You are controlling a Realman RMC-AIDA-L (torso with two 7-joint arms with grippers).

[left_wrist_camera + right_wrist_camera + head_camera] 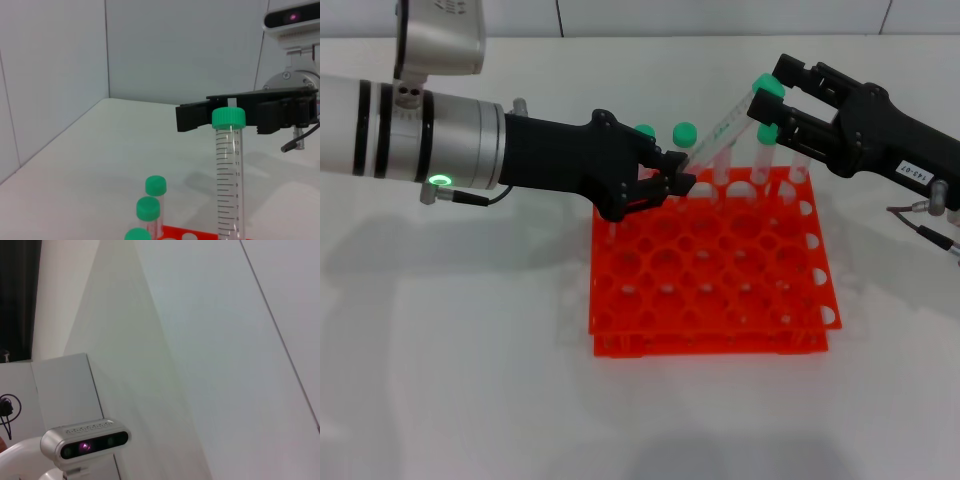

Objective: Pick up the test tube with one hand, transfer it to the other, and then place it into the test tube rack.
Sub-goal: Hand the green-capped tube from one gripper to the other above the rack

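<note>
The orange-red test tube rack sits mid-table; its edge also shows in the left wrist view. My left gripper, unlabelled, is shut on the lower end of the test tube, which slants up to the right above the rack's back row. Its green cap lies between the spread fingers of my right gripper, which bears the white label. In the left wrist view the tube stands upright with the right gripper's black fingers behind its cap. The right wrist view shows neither.
Other green-capped tubes stand in the rack's back row, one just under the right gripper; three caps show in the left wrist view. The white table lies around the rack. The right wrist view shows a wall and a camera head.
</note>
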